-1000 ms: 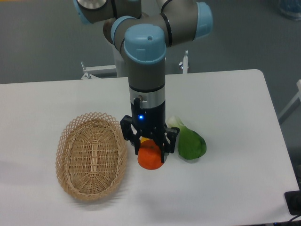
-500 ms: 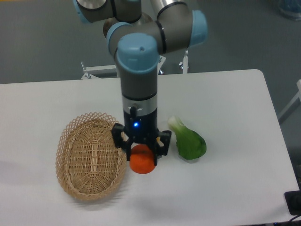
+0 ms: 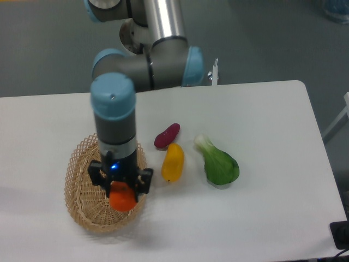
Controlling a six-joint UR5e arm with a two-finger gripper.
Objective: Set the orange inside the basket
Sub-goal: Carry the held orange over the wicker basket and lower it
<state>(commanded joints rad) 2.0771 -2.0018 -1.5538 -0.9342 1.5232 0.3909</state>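
The orange [image 3: 123,200] is a small round bright-orange fruit held between the fingers of my gripper [image 3: 121,192]. The gripper is shut on it and points down at a slant over the basket [image 3: 79,188], an oval tan wicker basket at the left of the table. The orange hangs over the basket's right half; I cannot tell how high it is or whether it touches the woven floor. The arm hides the basket's middle and part of its right rim.
An elongated yellow-orange fruit [image 3: 173,161] and a dark purple root [image 3: 166,135] lie just right of the basket. A green leafy vegetable [image 3: 219,162] lies further right. The white table's front edge is close below the basket.
The gripper has carried the orange left, from beside the basket's right rim to over the basket. The yellow fruit and purple root, hidden before by the arm, now show.
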